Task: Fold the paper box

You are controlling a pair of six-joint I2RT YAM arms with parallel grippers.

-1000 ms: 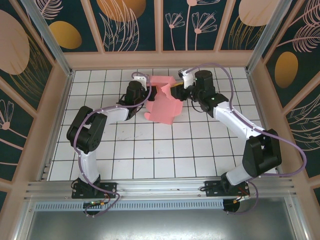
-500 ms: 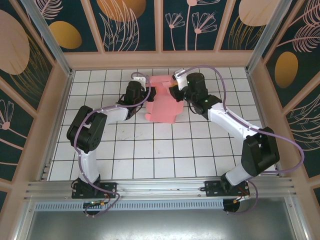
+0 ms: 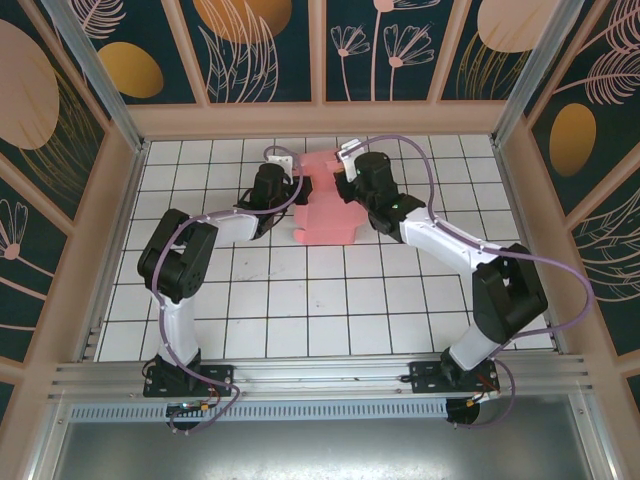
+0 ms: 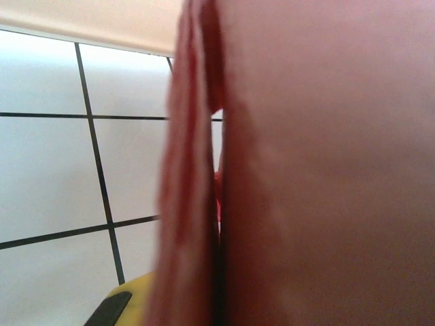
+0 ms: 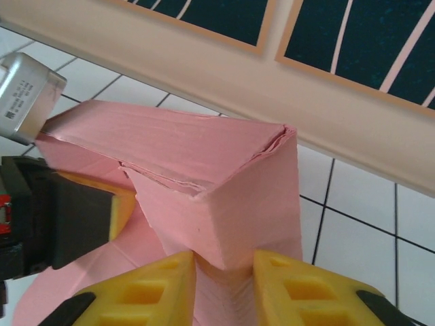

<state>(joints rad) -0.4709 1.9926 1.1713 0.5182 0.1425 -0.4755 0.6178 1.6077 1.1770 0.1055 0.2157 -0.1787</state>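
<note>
The pink paper box (image 3: 325,212) lies partly folded on the tiles near the back wall, between both arms. My left gripper (image 3: 296,190) is shut on its left edge; in the left wrist view the card (image 4: 326,170) stands right against the lens, with one yellow finger (image 4: 126,305) showing beside it. From the right, my right gripper (image 3: 341,185) is part open around a raised, folded corner of the box (image 5: 224,197). Its two yellow fingers (image 5: 139,292) straddle that corner. The left gripper's pad (image 5: 119,207) sits against the box's far side.
The beige back wall (image 3: 320,118) runs just behind the box, about one tile away. White tiled floor (image 3: 320,300) stretches open toward the arm bases. The left wrist's grey camera housing (image 5: 27,92) hangs close to the box's top edge.
My right arm has swung left onto the box and its jaws have narrowed slightly around the raised corner. The box's upright flap has been pushed left and lower. The left arm has held still.
</note>
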